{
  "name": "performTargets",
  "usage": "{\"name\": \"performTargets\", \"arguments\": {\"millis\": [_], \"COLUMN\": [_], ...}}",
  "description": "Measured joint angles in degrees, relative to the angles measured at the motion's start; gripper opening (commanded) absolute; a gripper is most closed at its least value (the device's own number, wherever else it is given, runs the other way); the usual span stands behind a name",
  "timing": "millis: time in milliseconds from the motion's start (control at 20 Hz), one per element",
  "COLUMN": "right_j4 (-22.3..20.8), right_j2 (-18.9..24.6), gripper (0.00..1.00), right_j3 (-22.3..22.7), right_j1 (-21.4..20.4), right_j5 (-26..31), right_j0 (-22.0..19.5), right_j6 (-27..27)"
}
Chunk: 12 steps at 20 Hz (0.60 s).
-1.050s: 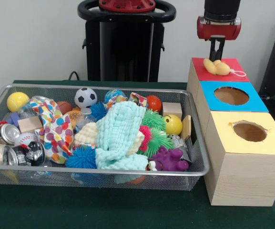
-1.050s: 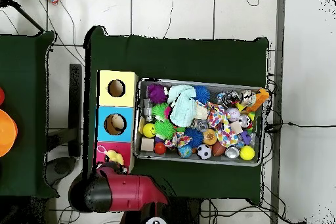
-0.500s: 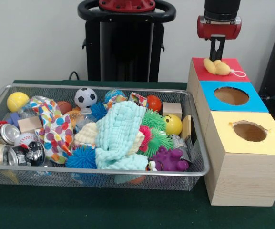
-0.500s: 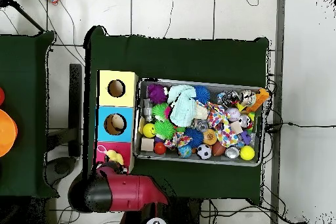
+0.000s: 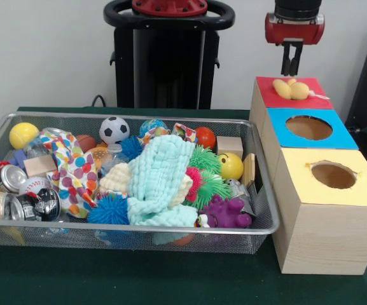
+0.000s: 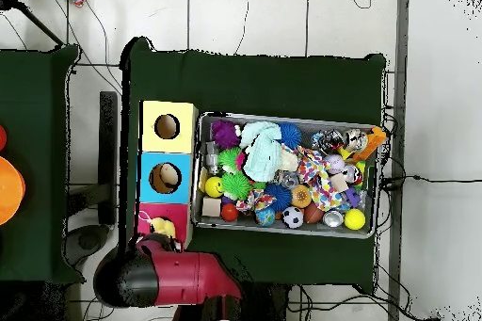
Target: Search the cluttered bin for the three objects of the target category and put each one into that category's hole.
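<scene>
Gripper (image 5: 290,66): risen clear of the yellow toy (image 5: 292,89), jaws empty, near-closed. Toy now lies on the red box (image 5: 266,95) over its hole; you have one delivery unfinished.

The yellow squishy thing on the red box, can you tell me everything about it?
The yellow squishy thing looks like a soft, lumpy toy, pale yellow with rounded bulges, and a thin whitish string trails off its right side. It lies on the red box top, over where the hole should be, so it has not dropped inside. The gripper hangs just above, not touching it. From overhead only a yellow bit shows.
</scene>
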Motion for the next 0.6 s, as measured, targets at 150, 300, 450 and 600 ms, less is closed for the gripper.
{"name": "performTargets", "arguments": {"millis": [150, 300, 450, 600], "right_j4": [-0.01, -0.01, -0.01, -0.01], "right_j2": [0.01, 0.01, 0.00, 0.00], "gripper": [0.00, 0.00, 0.00, 0.00], "right_j3": [0.01, 0.01, 0.02, 0.02], "right_j1": [-0.81, -1.41, -1.75, -1.72], "right_j5": [1.51, 2.34, 3.04, 3.06], "right_j0": [0.29, 0.60, 0.78, 0.77], "right_j6": [0.00, 0.00, 0.00, 0.00]}}
